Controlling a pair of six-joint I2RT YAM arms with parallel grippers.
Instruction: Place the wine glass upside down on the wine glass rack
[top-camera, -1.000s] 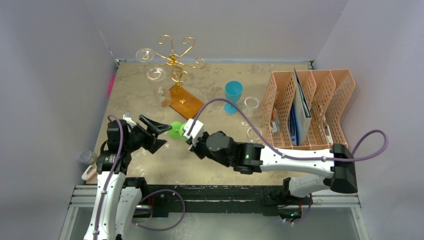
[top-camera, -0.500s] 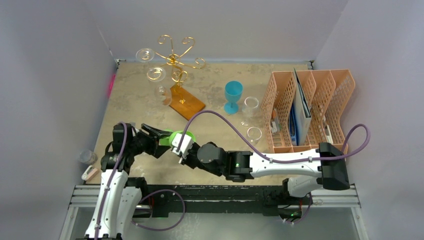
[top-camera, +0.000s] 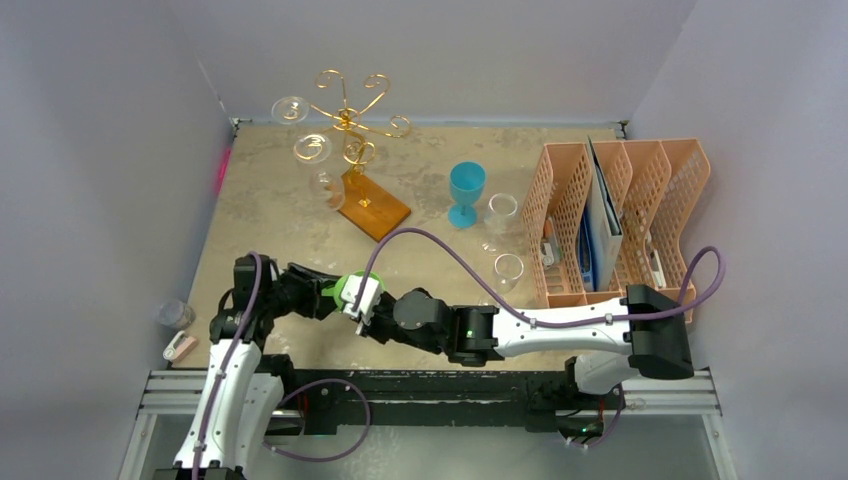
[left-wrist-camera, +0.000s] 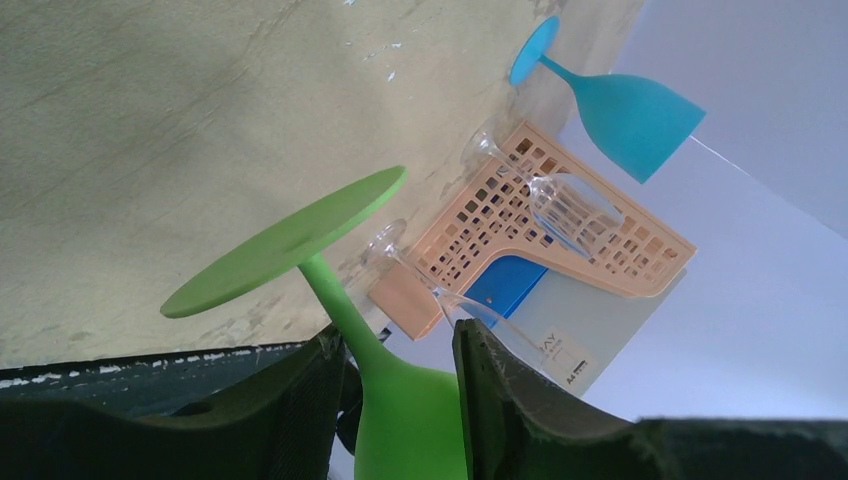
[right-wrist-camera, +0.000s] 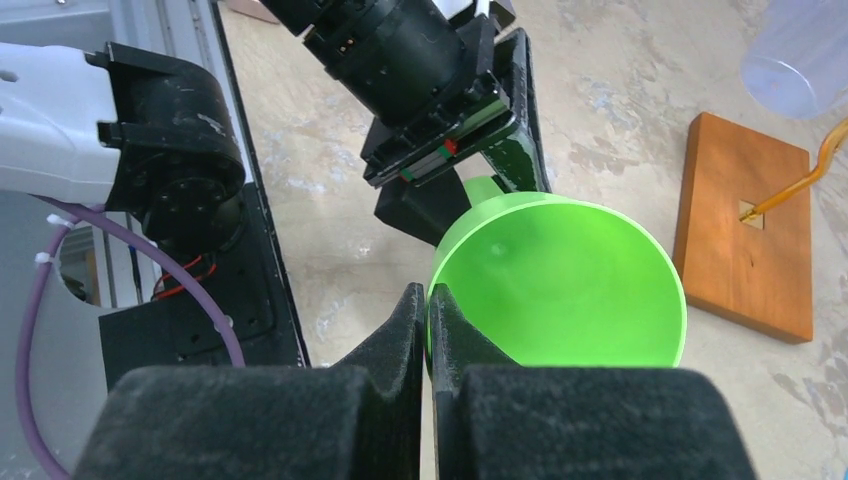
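Note:
A green wine glass (top-camera: 347, 288) is held above the table's near left part, between both grippers. My right gripper (top-camera: 358, 298) is shut on its rim; the right wrist view shows the pinch (right-wrist-camera: 427, 295) at the edge of the green bowl (right-wrist-camera: 560, 280). My left gripper (top-camera: 328, 293) is closing round the neck where stem meets bowl (left-wrist-camera: 400, 420), its jaws (left-wrist-camera: 400, 335) on both sides. The gold wire rack (top-camera: 347, 118) stands far left on its brown wooden base (top-camera: 372, 203), with clear glasses (top-camera: 290, 108) hanging on it.
A blue wine glass (top-camera: 466, 192) stands mid-table, with two clear glasses (top-camera: 502, 208) beside it. The orange mesh organizer (top-camera: 620, 220) with papers fills the right side. A small clear cup (top-camera: 175, 314) sits at the left edge.
My right gripper carried the green glass left and toward the near edge. My left gripper, open wide before, is closing round the glass's stem.

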